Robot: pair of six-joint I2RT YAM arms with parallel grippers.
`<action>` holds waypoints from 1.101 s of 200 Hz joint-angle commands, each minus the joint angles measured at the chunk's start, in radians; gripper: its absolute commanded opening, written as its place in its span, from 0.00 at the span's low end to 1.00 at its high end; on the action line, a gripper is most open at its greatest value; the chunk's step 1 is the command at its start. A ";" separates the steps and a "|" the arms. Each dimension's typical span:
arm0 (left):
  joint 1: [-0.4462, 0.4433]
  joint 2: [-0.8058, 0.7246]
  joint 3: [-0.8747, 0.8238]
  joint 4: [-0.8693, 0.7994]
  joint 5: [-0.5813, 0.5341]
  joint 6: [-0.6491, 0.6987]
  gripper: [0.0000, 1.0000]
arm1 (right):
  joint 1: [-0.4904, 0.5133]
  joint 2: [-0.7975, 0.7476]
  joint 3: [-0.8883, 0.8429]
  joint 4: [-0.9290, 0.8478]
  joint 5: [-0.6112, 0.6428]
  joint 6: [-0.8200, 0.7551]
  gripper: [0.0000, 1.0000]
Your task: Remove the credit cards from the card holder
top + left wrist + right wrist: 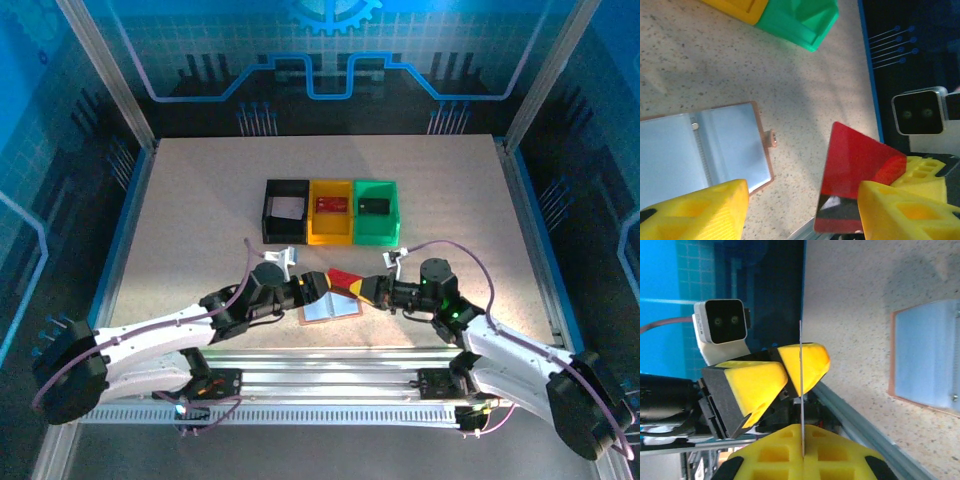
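Note:
The card holder (328, 309) lies open and flat on the table near the front edge, its pale pockets (705, 150) up and its snap tab (772, 138) to the side. My right gripper (802, 452) is shut on a red credit card (855, 170), held well above the table and seen edge-on (801, 385) in the right wrist view. My left gripper (802, 200) stands open, with its right finger (910, 210) beside the card's near end. From above, both grippers (318, 285) (365, 288) meet at the red card (345, 277).
Three bins stand in a row behind: black (270, 222) with a whitish card, yellow (331, 235) with a red card, green (376, 235) with a black card. An aluminium rail (330, 375) runs along the near table edge. Blue walls enclose the sides.

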 commanded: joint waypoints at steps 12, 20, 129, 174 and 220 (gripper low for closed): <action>-0.002 -0.009 -0.020 0.123 0.012 0.000 0.59 | -0.010 0.034 -0.019 0.180 -0.066 0.115 0.00; -0.002 -0.009 -0.020 0.135 0.012 -0.003 0.58 | -0.008 0.038 -0.017 0.184 -0.070 0.121 0.00; -0.024 -0.059 -0.043 0.174 -0.032 -0.066 0.00 | 0.013 0.064 -0.012 0.146 -0.084 0.082 0.00; -0.020 -0.096 0.079 -0.236 -0.106 -0.195 0.00 | 0.000 -0.085 0.119 -0.411 0.031 -0.321 0.34; -0.013 -0.109 0.155 -0.534 -0.109 -0.425 0.00 | 0.024 -0.228 0.108 -0.517 0.179 -0.647 0.55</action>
